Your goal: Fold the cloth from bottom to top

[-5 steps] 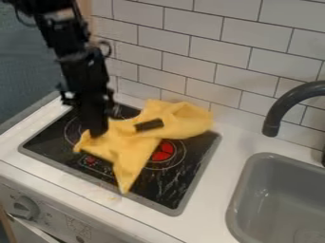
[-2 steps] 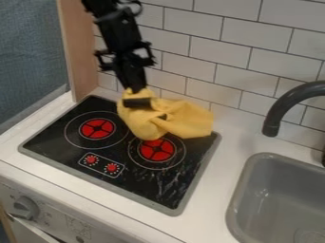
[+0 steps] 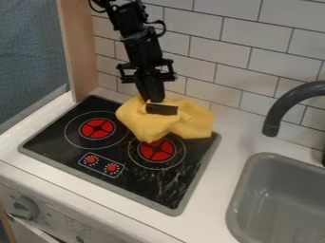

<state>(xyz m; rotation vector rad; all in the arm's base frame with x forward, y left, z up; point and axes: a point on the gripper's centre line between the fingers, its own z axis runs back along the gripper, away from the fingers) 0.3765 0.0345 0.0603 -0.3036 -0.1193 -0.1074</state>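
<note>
At the far left stands a blue-grey panel (image 3: 32,52), with a grey knob (image 3: 25,208) low on the front of the white desk (image 3: 47,168). Next comes a wooden post (image 3: 77,52), then the black cooktop (image 3: 136,187), its left burner (image 3: 97,128) red and uncovered, two small red dials (image 3: 101,165) nearer the front. The black gripper (image 3: 153,100) hangs down from the top edge, jaws closed on the yellow cloth (image 3: 194,121). The cloth lies bunched over the cooktop's back right part, a black strip (image 3: 162,109) on it, its front edge partly over the right burner (image 3: 157,150). White tiles (image 3: 234,76) rise behind; rightmost are the dark faucet (image 3: 272,118) and grey sink (image 3: 238,209).
</note>
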